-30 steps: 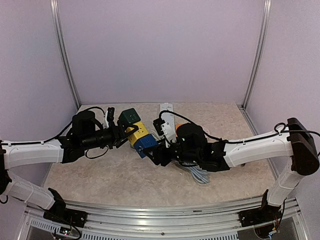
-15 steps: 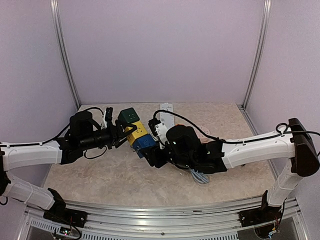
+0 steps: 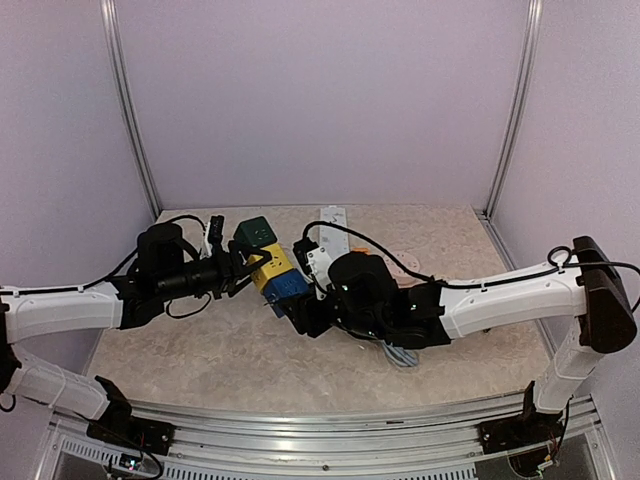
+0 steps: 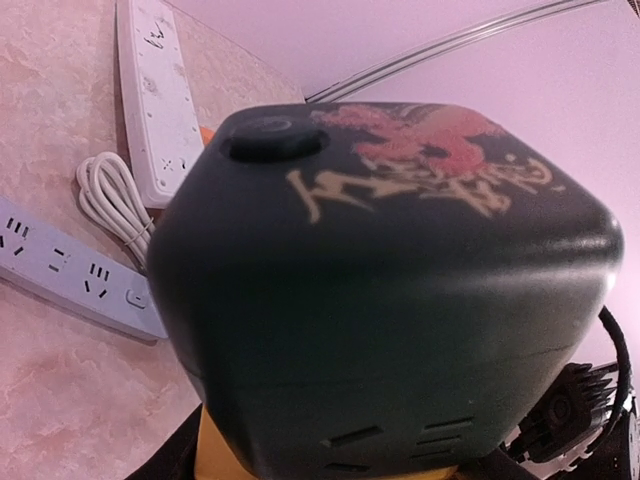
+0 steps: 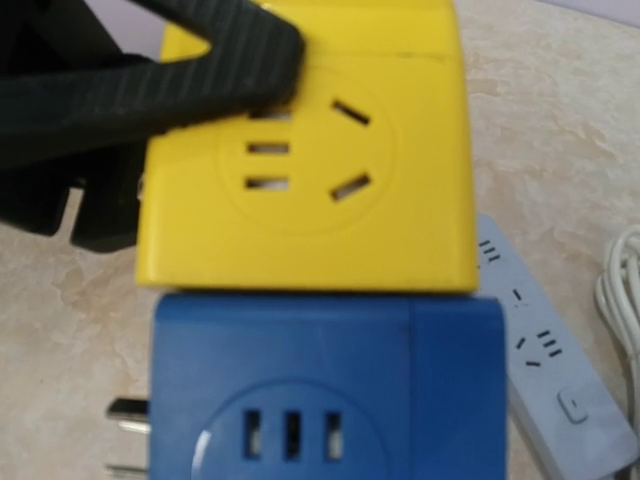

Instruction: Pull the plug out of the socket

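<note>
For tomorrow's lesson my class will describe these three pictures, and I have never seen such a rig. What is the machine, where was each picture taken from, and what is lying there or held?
This is a robot with two white-and-black arms bolted at the near edge of a beige marbled table. The overhead picture looks down from above and behind them; the other two come from a camera on each wrist. Between the arms is a chain of three plastic socket cubes: dark green cube, yellow cube, blue cube. The left gripper clamps the yellow cube; the right gripper seems to grip the blue cube. On the table lie a white power strip, a pale grey power strip and a coiled white cable.
</note>
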Available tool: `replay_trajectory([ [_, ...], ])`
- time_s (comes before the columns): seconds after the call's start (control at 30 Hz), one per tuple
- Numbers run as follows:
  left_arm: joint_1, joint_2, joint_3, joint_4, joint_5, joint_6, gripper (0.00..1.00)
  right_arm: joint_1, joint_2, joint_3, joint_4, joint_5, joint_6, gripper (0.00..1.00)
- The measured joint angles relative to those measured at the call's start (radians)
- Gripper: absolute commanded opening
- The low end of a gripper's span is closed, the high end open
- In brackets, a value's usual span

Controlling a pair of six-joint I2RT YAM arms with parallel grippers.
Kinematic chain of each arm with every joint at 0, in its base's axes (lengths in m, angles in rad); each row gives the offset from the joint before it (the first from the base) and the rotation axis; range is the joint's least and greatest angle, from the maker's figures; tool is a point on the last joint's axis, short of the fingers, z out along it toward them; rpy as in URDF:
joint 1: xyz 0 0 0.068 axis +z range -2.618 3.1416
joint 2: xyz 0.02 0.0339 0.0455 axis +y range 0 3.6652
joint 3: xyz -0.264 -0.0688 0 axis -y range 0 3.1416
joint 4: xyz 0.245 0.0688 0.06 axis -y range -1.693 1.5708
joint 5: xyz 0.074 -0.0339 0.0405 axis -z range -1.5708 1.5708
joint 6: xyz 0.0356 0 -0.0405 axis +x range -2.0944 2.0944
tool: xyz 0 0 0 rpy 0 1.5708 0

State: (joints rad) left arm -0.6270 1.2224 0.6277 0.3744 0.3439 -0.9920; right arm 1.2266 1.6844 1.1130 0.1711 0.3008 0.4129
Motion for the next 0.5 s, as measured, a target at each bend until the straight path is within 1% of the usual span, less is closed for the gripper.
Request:
replay_trajectory([
  [0.23, 0.013, -0.018, 0.0, -0.011, 0.027, 0.032, 0.36, -0.016, -0.009, -0.039, 0.075, -0.058, -0.057, 0.0],
  [0.5, 0.02, -0.045, 0.0, -0.05, 0.035, 0.054, 0.36, -0.033, -0.01, -0.069, 0.142, -0.122, -0.087, 0.0],
])
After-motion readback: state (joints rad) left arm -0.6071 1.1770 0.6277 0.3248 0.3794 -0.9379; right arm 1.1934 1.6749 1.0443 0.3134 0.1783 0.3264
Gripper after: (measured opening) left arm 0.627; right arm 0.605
